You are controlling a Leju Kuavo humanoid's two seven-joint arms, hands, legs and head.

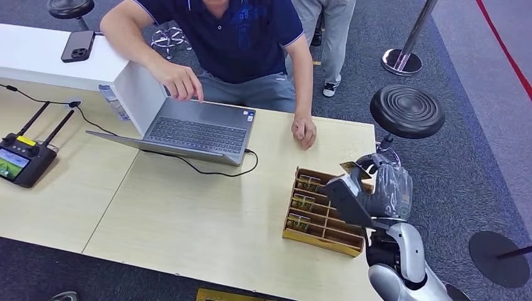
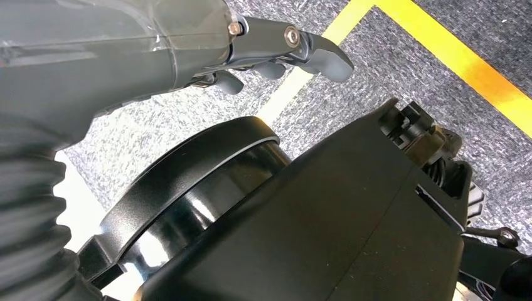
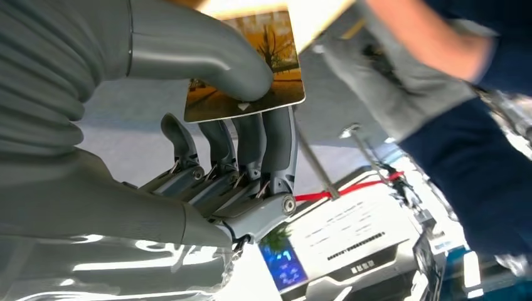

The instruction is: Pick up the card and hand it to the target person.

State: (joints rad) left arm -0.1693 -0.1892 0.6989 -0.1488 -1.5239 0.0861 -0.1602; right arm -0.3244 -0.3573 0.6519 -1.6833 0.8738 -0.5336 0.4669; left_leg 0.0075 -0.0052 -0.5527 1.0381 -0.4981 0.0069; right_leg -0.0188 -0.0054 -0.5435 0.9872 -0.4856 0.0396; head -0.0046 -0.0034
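My right hand (image 1: 370, 188) hovers over the right end of the wooden card tray (image 1: 313, 235) on the table. It pinches a card (image 3: 263, 69) with an orange and brown picture between thumb (image 3: 207, 56) and fingers (image 3: 251, 150). In the head view the card's edge (image 1: 349, 167) sticks out to the left of the hand. More cards stand in the tray's slots (image 1: 303, 202). The person (image 1: 244, 37) in a dark blue shirt sits at the far side of the table, one hand (image 1: 304, 130) resting near the tray. My left hand (image 2: 276, 56) hangs over grey carpet, its fingers slightly curled and holding nothing.
An open laptop (image 1: 194, 128) with a black cable sits mid-table, the person's other hand at it. A black remote controller (image 1: 22, 160) lies at the left. A phone (image 1: 78, 46) rests on a white box. A black stool (image 1: 406, 111) stands right of the table.
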